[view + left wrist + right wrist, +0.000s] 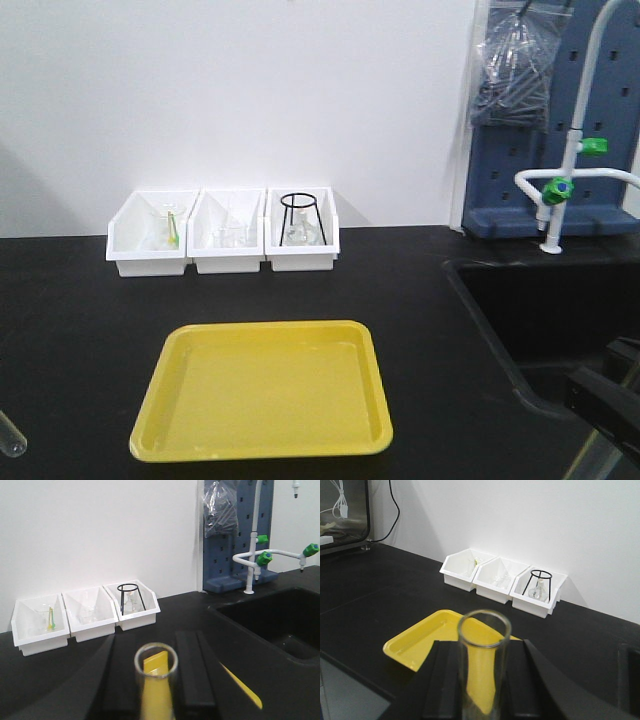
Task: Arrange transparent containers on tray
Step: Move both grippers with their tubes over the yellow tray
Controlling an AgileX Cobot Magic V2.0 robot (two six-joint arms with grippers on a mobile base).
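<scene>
Closest thing in the front view is the yellow tray (165,395), mid-bench with nothing in it that I can see. A glass tip, the left tube (10,436), pokes in at the lower-left corner and the right arm (605,400) shows lower right, so the tray sits between both hands.

Left wrist view: the left gripper (156,670) is clamped on the left tube, rim pointing out past the fingers. The tray is only a yellow sliver ahead and to its right.

Right wrist view: the right gripper (481,652) pinches the right tube (482,690) the same way, with the tray ahead and slightly left and the white bins (500,580) well beyond.

I'd guess the right hand is nearer, and either tube needs tipping flat.
</scene>
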